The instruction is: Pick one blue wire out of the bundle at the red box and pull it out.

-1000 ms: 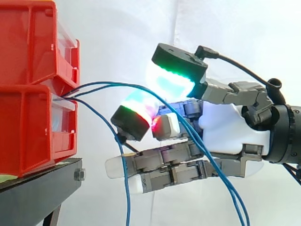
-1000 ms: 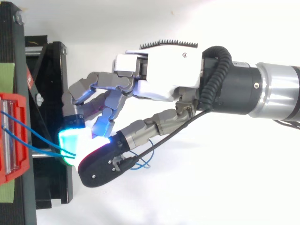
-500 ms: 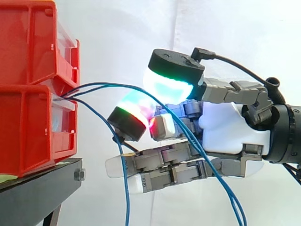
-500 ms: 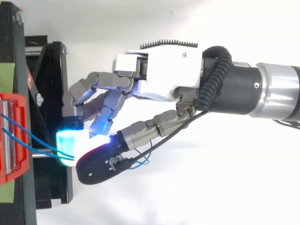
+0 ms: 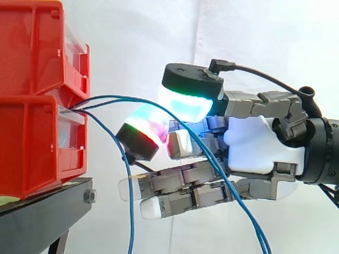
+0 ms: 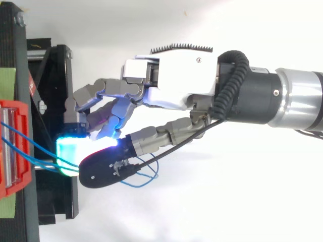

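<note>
Two stacked red bins (image 5: 37, 106) stand at the left on a black stand (image 5: 42, 211). Thin blue wires (image 5: 116, 96) come out of the gap between the bins. Two arc to the right and run down past the palm. One hangs down in front of the stand (image 5: 130, 211). My hand (image 5: 259, 145) reaches in from the right. Its thumb pad (image 5: 185, 100) glows cyan and green above a curled finger pad (image 5: 143, 129) glowing red. The two pads meet around the arcing wires. The lower fingers (image 5: 159, 185) lie straight below. From above, the hand (image 6: 171, 80) pinches just off the bin's (image 6: 12, 146) front.
The black stand (image 6: 55, 101) lies below and to the left of the fingertips. A white curtain (image 5: 143, 37) hangs behind. A slack loop of blue wire trails under the thumb in the top view.
The thumb pad has come down and left toward the curled finger pad, closing the gap over the arcing wires. The hanging wire has swung a little left.
</note>
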